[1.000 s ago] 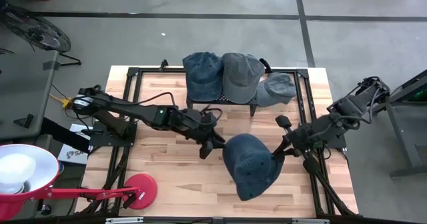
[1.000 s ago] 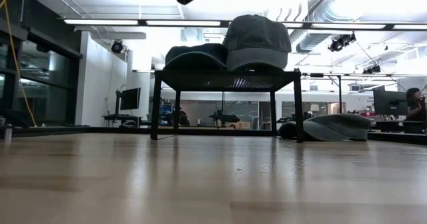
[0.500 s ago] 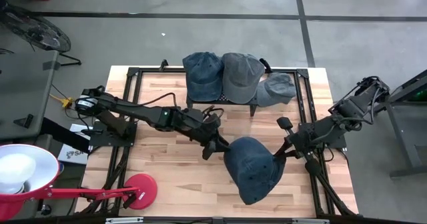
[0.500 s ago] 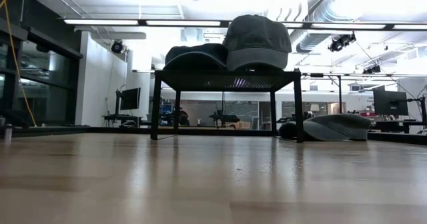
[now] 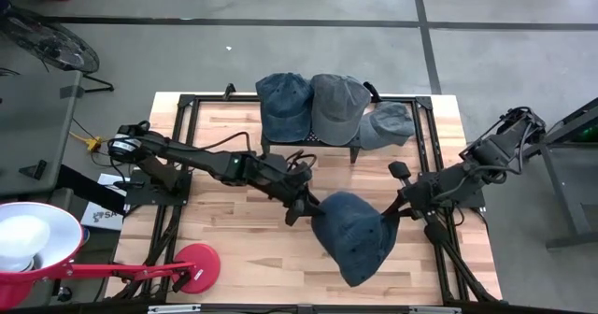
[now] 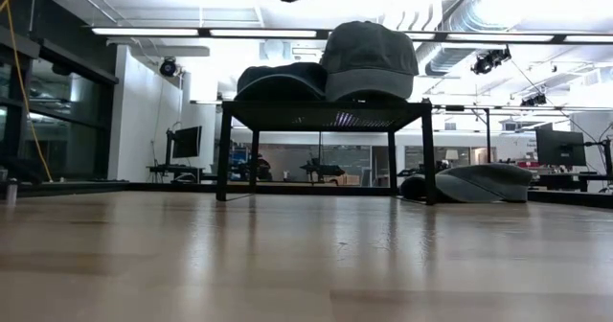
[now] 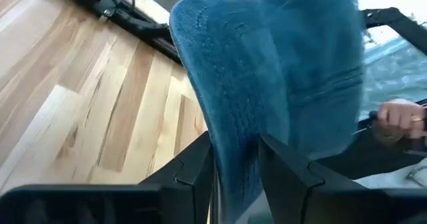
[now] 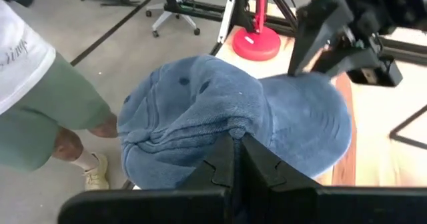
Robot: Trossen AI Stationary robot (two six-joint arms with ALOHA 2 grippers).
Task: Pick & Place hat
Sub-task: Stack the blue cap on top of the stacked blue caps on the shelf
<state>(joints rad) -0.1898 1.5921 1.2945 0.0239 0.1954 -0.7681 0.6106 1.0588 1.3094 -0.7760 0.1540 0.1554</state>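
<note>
A blue hat (image 5: 350, 235) hangs between my two grippers over the table's near right part, too high for the low view. My left gripper (image 5: 306, 208) is partly open around its left side and my right gripper (image 5: 388, 216) is shut on its right side. At the table's far edge, a black rack (image 5: 308, 138) carries a blue hat (image 5: 283, 104) and a grey hat (image 5: 336, 104), both crown up. Another grey-blue hat (image 5: 388, 125) lies on the table right of the rack. My left gripper has the hat's stitched brim (image 7: 230, 127) between its two fingers (image 7: 197, 167), coming nearly level from the table's left. The brim stands on edge between them, clear of the table. My right gripper pinches a bunched fold of the crown's cloth (image 8: 227, 127) between its shut fingers (image 8: 257, 161), slanting down from the table's right. The crown sags around the fold and the hat is lifted clear.
A red lamp base (image 5: 194, 265) stands at the table's near left, its white shade (image 5: 28, 239) beyond the edge. A person's legs (image 8: 47, 111) stand past the table's near side. Bare wood (image 5: 243, 249) lies under and left of the held hat.
My left gripper has edged toward the table's right and tipped a little, still partly open around the brim. The hat has stayed lifted between both grippers, its left side nudged slightly rightward.
</note>
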